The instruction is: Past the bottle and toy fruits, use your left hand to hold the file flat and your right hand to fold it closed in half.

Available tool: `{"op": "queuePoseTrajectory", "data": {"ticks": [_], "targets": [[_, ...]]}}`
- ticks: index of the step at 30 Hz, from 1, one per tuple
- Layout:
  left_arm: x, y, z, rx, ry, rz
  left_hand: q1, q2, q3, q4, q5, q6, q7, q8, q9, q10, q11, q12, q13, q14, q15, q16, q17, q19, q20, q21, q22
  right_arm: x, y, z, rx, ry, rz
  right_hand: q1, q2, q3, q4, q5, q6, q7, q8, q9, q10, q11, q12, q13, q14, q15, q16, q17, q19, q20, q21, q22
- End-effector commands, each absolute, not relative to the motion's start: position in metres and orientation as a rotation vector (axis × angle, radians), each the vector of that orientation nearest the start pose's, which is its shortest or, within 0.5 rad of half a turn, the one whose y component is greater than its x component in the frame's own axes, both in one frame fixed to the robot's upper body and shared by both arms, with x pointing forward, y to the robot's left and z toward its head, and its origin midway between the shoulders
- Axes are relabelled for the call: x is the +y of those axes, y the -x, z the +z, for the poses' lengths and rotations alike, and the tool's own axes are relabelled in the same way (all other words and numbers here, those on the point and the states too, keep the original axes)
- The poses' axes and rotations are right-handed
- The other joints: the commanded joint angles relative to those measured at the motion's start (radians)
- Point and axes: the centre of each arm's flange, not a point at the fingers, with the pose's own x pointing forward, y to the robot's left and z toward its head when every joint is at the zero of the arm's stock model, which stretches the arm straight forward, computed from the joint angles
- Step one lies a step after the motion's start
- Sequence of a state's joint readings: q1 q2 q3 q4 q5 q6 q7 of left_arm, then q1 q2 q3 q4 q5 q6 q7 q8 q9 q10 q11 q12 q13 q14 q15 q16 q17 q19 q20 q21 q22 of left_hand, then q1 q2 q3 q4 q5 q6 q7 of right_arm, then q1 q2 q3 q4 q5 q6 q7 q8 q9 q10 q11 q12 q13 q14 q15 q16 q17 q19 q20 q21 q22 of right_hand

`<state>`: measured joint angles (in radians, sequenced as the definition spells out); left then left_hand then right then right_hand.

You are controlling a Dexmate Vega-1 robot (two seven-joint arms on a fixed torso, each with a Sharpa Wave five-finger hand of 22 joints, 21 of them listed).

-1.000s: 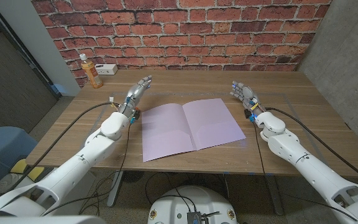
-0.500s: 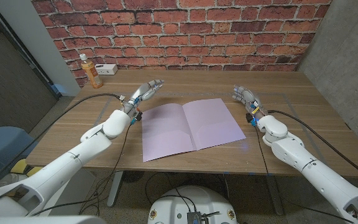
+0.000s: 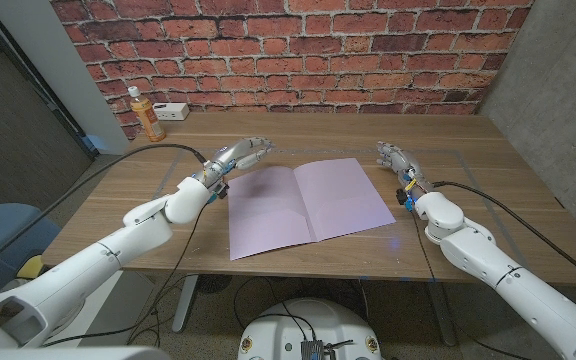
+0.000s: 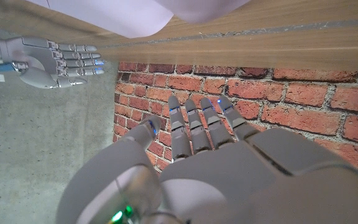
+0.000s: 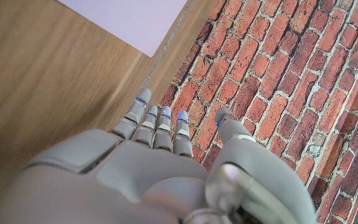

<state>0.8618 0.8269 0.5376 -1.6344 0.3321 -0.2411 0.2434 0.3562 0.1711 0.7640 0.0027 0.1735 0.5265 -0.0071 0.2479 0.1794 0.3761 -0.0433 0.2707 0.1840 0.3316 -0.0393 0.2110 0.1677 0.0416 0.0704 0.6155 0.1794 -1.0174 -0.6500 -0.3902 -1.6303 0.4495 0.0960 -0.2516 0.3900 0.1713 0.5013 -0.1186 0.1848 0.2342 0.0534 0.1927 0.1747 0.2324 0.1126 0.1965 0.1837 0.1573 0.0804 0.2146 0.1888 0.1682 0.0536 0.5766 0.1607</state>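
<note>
Fingers of left hand (image 3: 240, 155) and right hand (image 3: 394, 160) spread, holding nothing — lilac file (image 3: 303, 205) open flat, centre crease visible.

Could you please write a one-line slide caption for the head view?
Left hand reaches over the open lilac file, right hand waits beside it.

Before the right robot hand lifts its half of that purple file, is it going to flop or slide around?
The purple file looks like a thin sheet lying open and flat along a centre crease, so a lifted half would probably bend rather than stay stiff. It seems light, and the wooden table looks smooth, so it may slide unless the left robot hand, hovering at its far left corner, presses down.
</note>
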Motion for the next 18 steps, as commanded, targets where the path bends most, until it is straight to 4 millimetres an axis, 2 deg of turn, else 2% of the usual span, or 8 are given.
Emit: {"op": "queuePoseTrajectory", "data": {"ticks": [1, 6, 7, 8, 9, 15, 18], "targets": [[0.236, -0.570, -0.013, -0.931, -1.326, -0.104, 0.012, -0.006, 0.006, -0.023, -0.002, 0.081, -0.001, 0.005, 0.000, 0.049, -0.007, 0.005, 0.004, 0.054, -0.013, 0.003, 0.000, 0.053, 0.013, 0.018, 0.004, -0.263, -0.585, -0.068, -0.501, 0.285, 0.025, 0.011, 0.003, 0.007, -0.004, -0.001, 0.008, 0.001, 0.001, 0.005, 0.012, -0.002, 0.007, 0.006, 0.009, -0.007, 0.006, 0.003, 0.011, -0.001, -0.003, 0.003], [0.237, -0.569, -0.016, -0.927, -1.354, -0.126, 0.003, -0.004, 0.013, -0.028, -0.002, 0.129, 0.017, -0.010, -0.001, 0.120, -0.017, 0.010, 0.005, 0.129, -0.026, 0.009, 0.002, 0.129, 0.013, 0.042, 0.006, -0.260, -0.576, -0.072, -0.494, 0.318, 0.004, 0.013, 0.004, 0.008, -0.005, -0.002, 0.010, 0.002, 0.001, 0.005, 0.015, 0.000, 0.008, 0.006, 0.011, -0.007, 0.007, 0.003, 0.015, -0.003, -0.005, 0.003], [0.237, -0.568, -0.017, -0.927, -1.366, -0.128, 0.000, -0.004, 0.015, -0.029, -0.001, 0.136, 0.021, -0.013, -0.001, 0.137, -0.010, 0.011, 0.005, 0.143, -0.027, 0.009, 0.002, 0.144, 0.015, 0.047, 0.006, -0.260, -0.574, -0.072, -0.492, 0.327, 0.000, 0.014, 0.004, 0.009, -0.005, -0.002, 0.011, 0.001, 0.001, 0.005, 0.017, 0.000, 0.009, 0.006, 0.012, -0.008, 0.008, 0.004, 0.017, -0.003, -0.005, 0.003], [0.237, -0.567, -0.018, -0.926, -1.377, -0.130, 0.000, -0.005, 0.018, -0.031, -0.001, 0.139, 0.019, -0.018, -0.001, 0.150, -0.019, 0.011, 0.005, 0.153, -0.029, 0.007, 0.001, 0.158, 0.013, 0.051, 0.006, -0.259, -0.572, -0.073, -0.489, 0.329, -0.004, 0.015, 0.004, 0.009, -0.005, -0.002, 0.012, 0.002, 0.002, 0.005, 0.019, -0.001, 0.009, 0.006, 0.018, -0.007, 0.010, 0.004, 0.020, -0.004, -0.006, 0.003], [0.237, -0.566, -0.018, -0.927, -1.384, -0.133, -0.002, -0.004, 0.020, -0.031, -0.001, 0.143, 0.017, -0.020, 0.000, 0.155, -0.014, 0.009, 0.005, 0.163, -0.030, 0.007, 0.001, 0.170, 0.016, 0.055, 0.006, -0.259, -0.571, -0.073, -0.487, 0.337, -0.007, 0.016, 0.004, 0.009, -0.005, -0.002, 0.013, 0.002, 0.002, 0.005, 0.022, -0.001, 0.010, 0.006, 0.020, -0.007, 0.011, 0.004, 0.022, -0.004, -0.006, 0.003], [0.237, -0.561, -0.022, -0.915, -1.429, -0.145, -0.005, -0.005, 0.024, -0.032, -0.001, 0.149, 0.020, -0.025, 0.000, 0.167, -0.017, 0.007, 0.005, 0.178, -0.032, 0.006, 0.001, 0.182, 0.016, 0.059, 0.006, -0.257, -0.564, -0.077, -0.467, 0.367, -0.018, 0.018, 0.005, 0.010, -0.005, -0.003, 0.019, 0.004, 0.003, 0.005, 0.029, -0.001, 0.011, 0.006, 0.027, -0.008, 0.014, 0.006, 0.032, -0.004, -0.007, 0.003], [0.237, -0.559, -0.025, -0.912, -1.446, -0.146, -0.007, -0.005, 0.028, -0.034, -0.001, 0.156, 0.025, -0.029, 0.000, 0.177, -0.018, 0.004, 0.005, 0.194, -0.030, 0.004, 0.000, 0.209, 0.010, 0.067, 0.006, -0.255, -0.562, -0.078, -0.454, 0.390, -0.015, 0.019, 0.006, 0.010, -0.004, -0.003, 0.030, 0.004, 0.006, 0.005, 0.036, -0.002, 0.013, 0.006, 0.031, -0.007, 0.016, 0.007, 0.042, -0.003, -0.008, 0.004]]}}
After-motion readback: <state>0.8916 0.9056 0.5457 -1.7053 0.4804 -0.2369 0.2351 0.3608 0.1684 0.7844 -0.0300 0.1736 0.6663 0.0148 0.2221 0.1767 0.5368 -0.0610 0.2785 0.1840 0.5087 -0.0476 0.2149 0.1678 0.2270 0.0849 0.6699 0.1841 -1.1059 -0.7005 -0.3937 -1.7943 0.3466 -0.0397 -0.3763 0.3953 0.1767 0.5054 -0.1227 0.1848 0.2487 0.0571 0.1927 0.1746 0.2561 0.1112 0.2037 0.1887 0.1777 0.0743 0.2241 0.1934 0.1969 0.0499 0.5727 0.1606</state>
